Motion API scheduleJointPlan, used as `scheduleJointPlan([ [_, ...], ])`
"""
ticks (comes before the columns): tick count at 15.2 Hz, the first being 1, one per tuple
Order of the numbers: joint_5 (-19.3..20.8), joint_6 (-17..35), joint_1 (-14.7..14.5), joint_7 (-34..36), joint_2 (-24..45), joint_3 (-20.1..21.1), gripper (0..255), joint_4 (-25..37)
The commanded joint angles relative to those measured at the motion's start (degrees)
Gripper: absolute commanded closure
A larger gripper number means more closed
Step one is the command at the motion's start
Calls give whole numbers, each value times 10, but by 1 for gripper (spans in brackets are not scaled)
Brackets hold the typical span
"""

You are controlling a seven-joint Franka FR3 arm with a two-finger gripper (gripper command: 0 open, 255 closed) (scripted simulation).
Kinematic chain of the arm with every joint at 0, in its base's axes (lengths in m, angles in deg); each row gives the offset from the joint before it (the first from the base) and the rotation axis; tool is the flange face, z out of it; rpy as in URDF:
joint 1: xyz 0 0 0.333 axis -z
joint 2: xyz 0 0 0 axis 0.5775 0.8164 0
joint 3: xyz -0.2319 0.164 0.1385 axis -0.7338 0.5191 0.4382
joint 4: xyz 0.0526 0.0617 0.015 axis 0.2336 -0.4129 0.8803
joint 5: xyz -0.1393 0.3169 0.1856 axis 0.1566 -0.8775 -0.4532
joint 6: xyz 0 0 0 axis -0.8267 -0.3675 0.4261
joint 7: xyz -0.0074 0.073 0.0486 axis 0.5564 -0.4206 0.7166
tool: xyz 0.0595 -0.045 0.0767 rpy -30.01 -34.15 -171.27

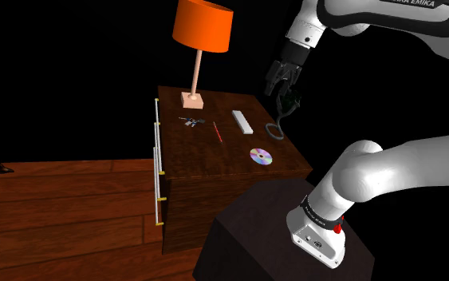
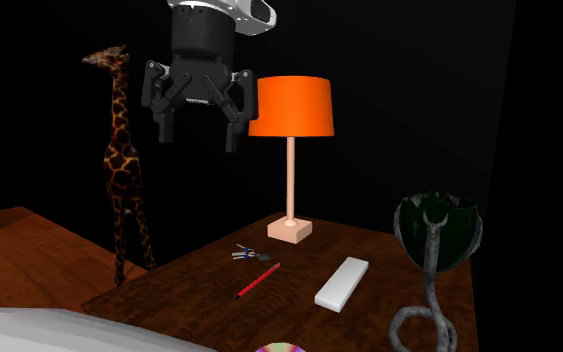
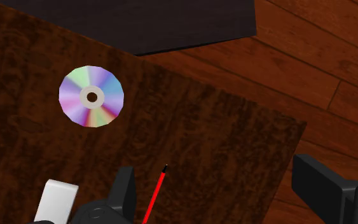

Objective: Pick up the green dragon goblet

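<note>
Though dim against black, goblet (image 2: pixel 439 235), base partly out of view.

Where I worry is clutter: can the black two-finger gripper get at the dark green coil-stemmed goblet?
Probably yes: the black gripper hangs open above the tabletop, and the dark green goblet stands upright, clear of the white block and orange lamp.

The dark brown wooden table top (image 3: pixel 222 146) is showing swirly grain, and the round rainbow disc (image 3: pixel 91 97) is shining glossy.
</note>
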Motion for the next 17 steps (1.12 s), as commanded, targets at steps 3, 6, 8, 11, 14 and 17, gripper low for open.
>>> scheduleJointPlan([
  [3,18,6,11,-25,13,-22,0,2],
  [6,42,17,26,-63,36,-55,0,10],
  [8,57,25,35,-88,55,-77,0,18],
  [11,77,38,47,-125,88,-110,0,35],
  [14,92,51,57,-162,125,-142,0,57],
  [17,103,64,65,-200,166,-174,0,85],
])
